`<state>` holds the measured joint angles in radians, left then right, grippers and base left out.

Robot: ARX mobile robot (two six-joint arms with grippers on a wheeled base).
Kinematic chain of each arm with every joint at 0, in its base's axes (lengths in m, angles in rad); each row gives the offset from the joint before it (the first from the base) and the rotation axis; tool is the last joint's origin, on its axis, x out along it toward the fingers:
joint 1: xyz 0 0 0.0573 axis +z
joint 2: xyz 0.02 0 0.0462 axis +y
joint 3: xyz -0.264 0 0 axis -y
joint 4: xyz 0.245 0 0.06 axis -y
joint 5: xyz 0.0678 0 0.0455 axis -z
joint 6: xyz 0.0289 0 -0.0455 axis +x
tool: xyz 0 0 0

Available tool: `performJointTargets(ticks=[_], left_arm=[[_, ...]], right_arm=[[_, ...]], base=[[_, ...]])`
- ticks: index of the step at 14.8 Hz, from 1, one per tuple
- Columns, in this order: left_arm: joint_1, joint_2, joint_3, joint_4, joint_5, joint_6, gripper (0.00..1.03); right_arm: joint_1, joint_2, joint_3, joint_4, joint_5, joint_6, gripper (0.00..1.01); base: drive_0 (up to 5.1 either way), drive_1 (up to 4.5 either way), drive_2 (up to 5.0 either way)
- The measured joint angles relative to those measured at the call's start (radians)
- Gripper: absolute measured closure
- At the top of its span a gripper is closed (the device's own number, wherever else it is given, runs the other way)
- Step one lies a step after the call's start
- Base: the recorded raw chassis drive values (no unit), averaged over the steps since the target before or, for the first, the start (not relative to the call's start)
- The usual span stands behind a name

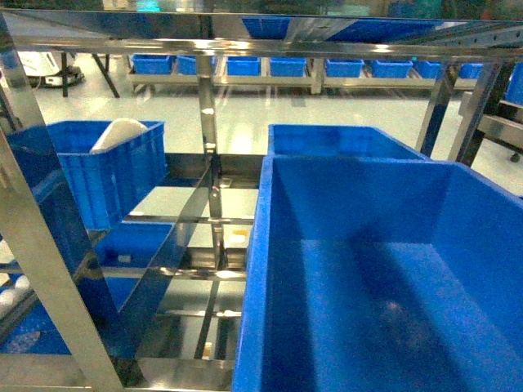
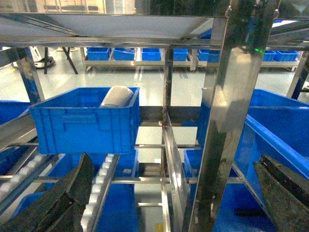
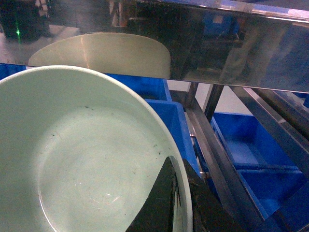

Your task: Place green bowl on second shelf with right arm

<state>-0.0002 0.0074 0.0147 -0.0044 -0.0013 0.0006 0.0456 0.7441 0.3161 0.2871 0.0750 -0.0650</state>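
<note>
No text, label, brand, number or sign can be read in any of the three views. The blue crates (image 1: 384, 269) have plain walls with no printing visible, the steel rack (image 2: 227, 121) shows only reflections and punched holes, and the green bowl (image 3: 82, 159) has a bare inner surface with a few dark specks that are not characters.
</note>
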Motion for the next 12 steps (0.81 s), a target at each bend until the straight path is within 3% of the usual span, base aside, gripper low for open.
performJointTargets(ticks=[4,6,7,10,12], left_arm=[[0.000,0.000,0.000,0.000,0.000,0.000,0.05],[0.000,0.000,0.000,0.000,0.000,0.000,0.05],[0.000,0.000,0.000,0.000,0.000,0.000,0.05],[0.000,0.000,0.000,0.000,0.000,0.000,0.05],[0.000,0.000,0.000,0.000,0.000,0.000,0.05]], right_arm=[[-0.013,0.021,-0.010,0.053,0.009,0.007,0.99],[-0.074,0.117,-0.019,0.113,0.008,0.050,0.99],[-0.079,0.161,-0.023,0.135,0.009,0.065,0.99],[-0.045,0.294,-0.039,0.207,0.010,0.089,0.99],[0.004,0.436,-0.027,0.286,0.042,0.143,0.99]], base=[[0.0,0.00,0.0],[0.0,0.00,0.0],[0.0,0.00,0.0],[0.0,0.00,0.0],[0.0,0.00,0.0]])
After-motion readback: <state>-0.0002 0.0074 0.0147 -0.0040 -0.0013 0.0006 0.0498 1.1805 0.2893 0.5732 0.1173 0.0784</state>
